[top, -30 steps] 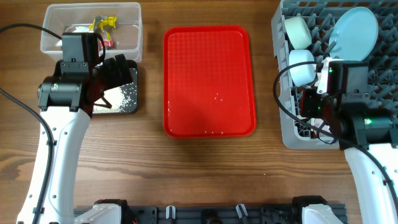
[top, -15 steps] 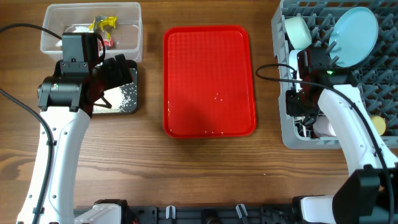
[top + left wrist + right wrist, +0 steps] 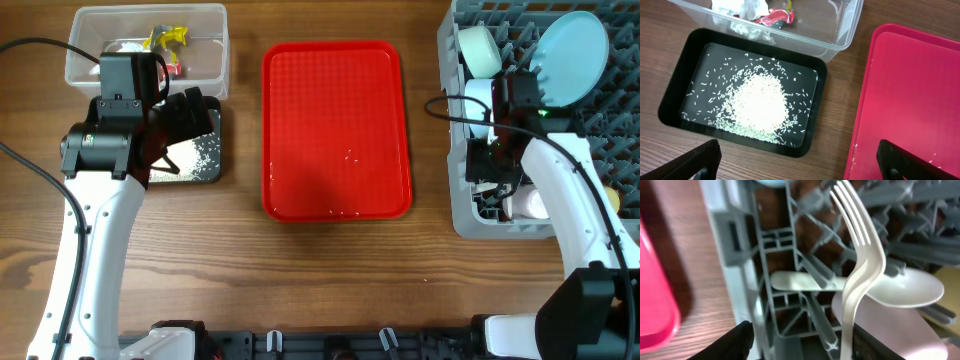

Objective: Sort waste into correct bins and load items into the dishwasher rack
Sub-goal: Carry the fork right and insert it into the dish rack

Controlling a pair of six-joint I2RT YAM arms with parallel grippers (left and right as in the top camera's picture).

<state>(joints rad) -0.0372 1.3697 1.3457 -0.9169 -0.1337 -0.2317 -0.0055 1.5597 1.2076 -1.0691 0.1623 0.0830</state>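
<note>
Brown wood-grain table point(image 3: 330, 280), grain running left to right. Flat red rectangular plastic tray point(image 3: 335, 130) lying mid-table, long side running front to back. Left of it, clear translucent plastic rectangular tub point(image 3: 210, 65) toward the far edge. Shallow matte black rectangular tub point(image 3: 671, 107) just in front of that, edges close together. Large grey-blue plastic lattice dishwasher rack point(image 3: 456, 205) at the right, partly out of frame, near the tray, well apart from both tubs.

A dark brown wooden counter point(image 3: 330, 280) fills the background of every view. In the overhead frame its grain runs left to right, with paler streaks toward the lower left. The light is soft and even, casting only faint, blurred shadows on the wood.
</note>
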